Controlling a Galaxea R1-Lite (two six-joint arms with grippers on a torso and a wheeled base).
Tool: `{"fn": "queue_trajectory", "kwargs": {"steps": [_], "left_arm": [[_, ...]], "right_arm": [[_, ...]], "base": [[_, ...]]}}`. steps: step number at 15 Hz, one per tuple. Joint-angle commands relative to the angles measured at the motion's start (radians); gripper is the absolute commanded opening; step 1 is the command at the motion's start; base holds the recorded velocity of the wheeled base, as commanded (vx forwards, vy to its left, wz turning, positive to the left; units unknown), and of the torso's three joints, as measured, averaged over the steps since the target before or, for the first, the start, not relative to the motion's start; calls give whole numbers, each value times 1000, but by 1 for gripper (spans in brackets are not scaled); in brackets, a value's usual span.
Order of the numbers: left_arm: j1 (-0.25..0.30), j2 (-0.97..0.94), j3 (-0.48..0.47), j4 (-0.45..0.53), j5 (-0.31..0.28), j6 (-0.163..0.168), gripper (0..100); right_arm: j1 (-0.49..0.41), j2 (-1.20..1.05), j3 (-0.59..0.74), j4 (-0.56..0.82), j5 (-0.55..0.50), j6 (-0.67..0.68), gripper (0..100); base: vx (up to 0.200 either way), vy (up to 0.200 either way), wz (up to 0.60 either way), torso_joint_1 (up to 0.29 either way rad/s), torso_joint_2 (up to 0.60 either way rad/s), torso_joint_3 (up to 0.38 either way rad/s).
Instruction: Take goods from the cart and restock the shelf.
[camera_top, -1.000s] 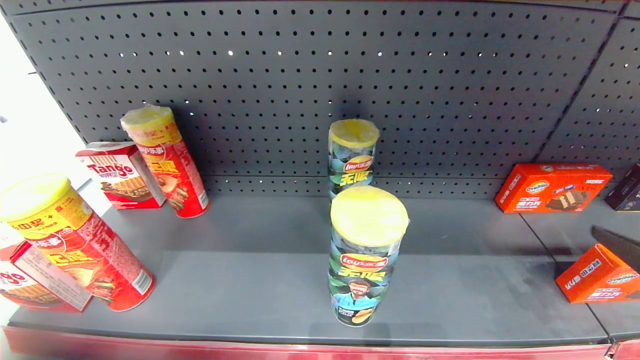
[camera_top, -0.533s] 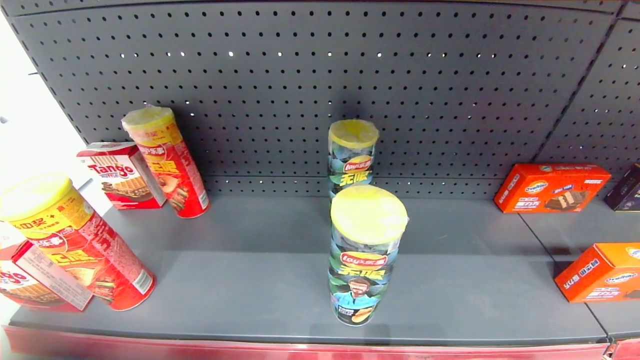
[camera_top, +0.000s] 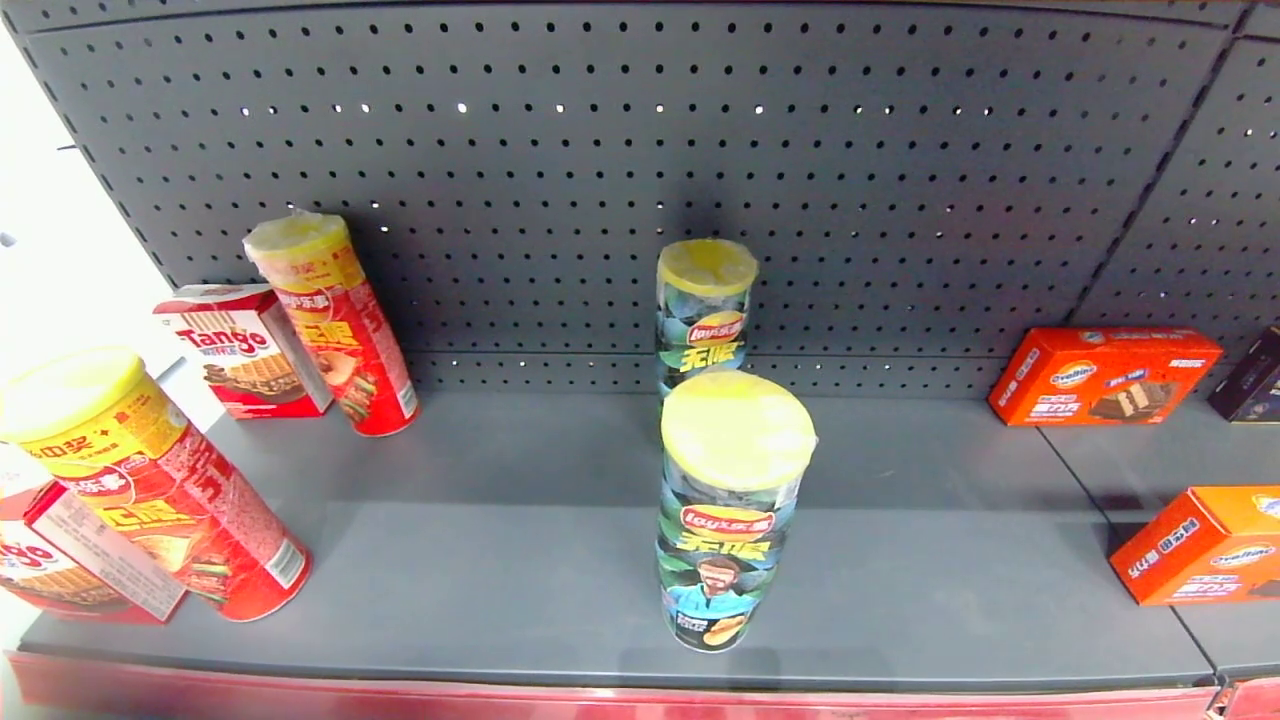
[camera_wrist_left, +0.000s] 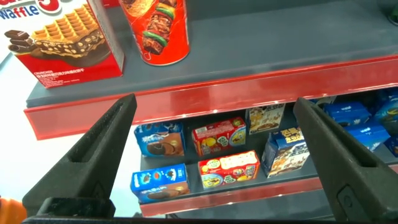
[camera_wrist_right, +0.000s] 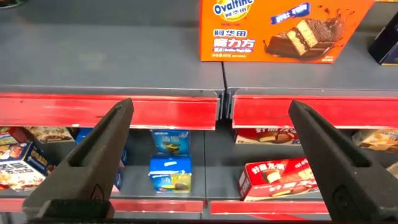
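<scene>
Grey shelf (camera_top: 500, 560): chip cans (camera_top: 735, 500), wafer boxes (camera_top: 240, 345), orange boxes (camera_top: 1100, 375)

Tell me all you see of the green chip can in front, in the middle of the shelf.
The front can is a tall tube with a green and blue printed wrap, closed by a flat yellow lid that looks like plastic. It stands upright on the grey shelf, near its front edge. A second can of the same kind stands behind it; whether they touch I cannot tell.

The shelf (camera_top: 480, 560) and perforated back panel (camera_top: 560, 150) are matt grey metal. The front chip can (camera_top: 728, 545) wears glossy printed wrap under a yellow plastic lid (camera_top: 738, 428). The orange box (camera_top: 1100, 375) is glossy cardboard.
</scene>
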Motion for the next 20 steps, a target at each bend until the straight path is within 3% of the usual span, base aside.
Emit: {"fn": "queue_trajectory", "kwargs": {"steps": [1,5,8,9,10,20], "left_arm": [[1,1,0,0,1,-1,100],[1,1,0,0,15,-2,100],[1,1,0,0,78,-7,100],[1,1,0,-2,80,-24,100],[1,1,0,-3,72,-62,100],[1,1,0,-3,70,-61,100]], "right_arm": [[0,-2,2,0,-1,0,100],[0,-2,2,0,-5,4,100],[0,-2,2,0,-5,1,100],[1,-2,2,0,-5,3,100],[1,-2,2,0,-5,3,100],[1,-2,2,0,5,1,100]], "base": [[0,0,0,0,0,0],[0,0,0,0,0,0],[0,0,0,0,0,0],[0,0,0,0,0,0],[0,0,0,0,0,0],[0,0,-60,0,0,0]]}}
